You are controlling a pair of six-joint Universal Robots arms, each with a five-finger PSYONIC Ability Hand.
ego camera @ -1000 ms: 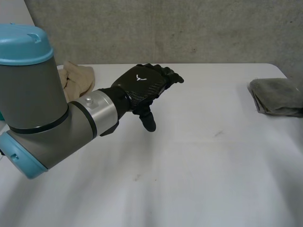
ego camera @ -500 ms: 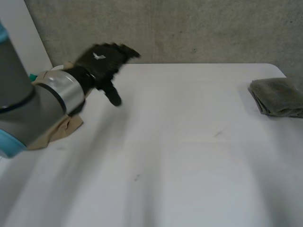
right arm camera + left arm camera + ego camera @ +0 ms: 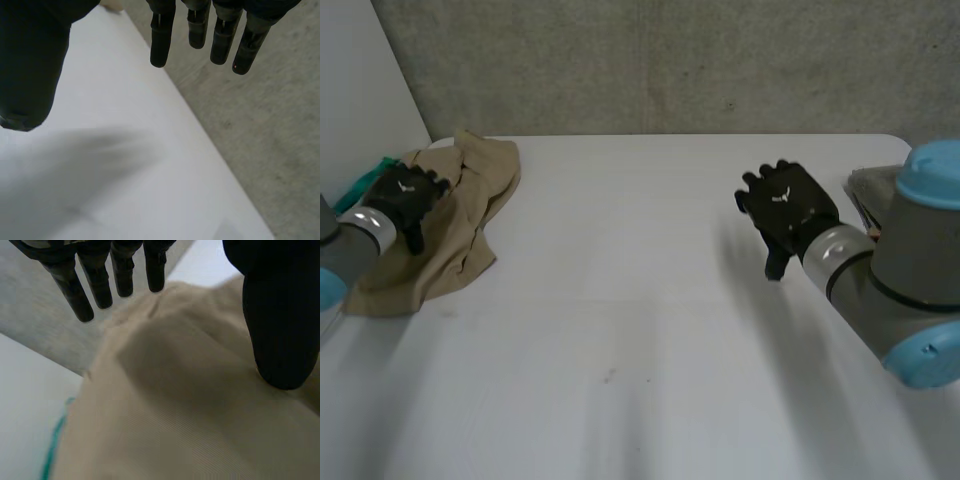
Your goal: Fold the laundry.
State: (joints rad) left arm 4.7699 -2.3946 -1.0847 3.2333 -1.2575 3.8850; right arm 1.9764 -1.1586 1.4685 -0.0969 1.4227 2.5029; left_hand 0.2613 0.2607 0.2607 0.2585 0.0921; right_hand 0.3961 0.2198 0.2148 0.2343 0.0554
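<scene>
- Your left hand point(image 3: 405, 197) hangs over the near-left part of the crumpled tan cloth point(image 3: 470, 215); the cloth lies at the far left corner of the white table point(image 3: 640, 300), with one flap reaching toward the back edge.
- In the left wrist view you see its fingers point(image 3: 100, 285) straight and spread away from the thumb point(image 3: 280, 315); nothing is held. The thumb tip may be touching the tan cloth point(image 3: 175, 405), though the view is too close to be sure.
- Your right hand point(image 3: 787, 207) hovers over bare table right of the middle; in its wrist view the fingers point(image 3: 162, 35) are straight, the thumb point(image 3: 30, 65) is well apart, and it grips nothing.
- A folded grey cloth point(image 3: 868, 188) sits at the table's right edge, partly behind your right arm point(image 3: 890, 280).
- A bit of green fabric point(image 3: 368, 180) peeks out just beyond the tan cloth, by your left hand.
</scene>
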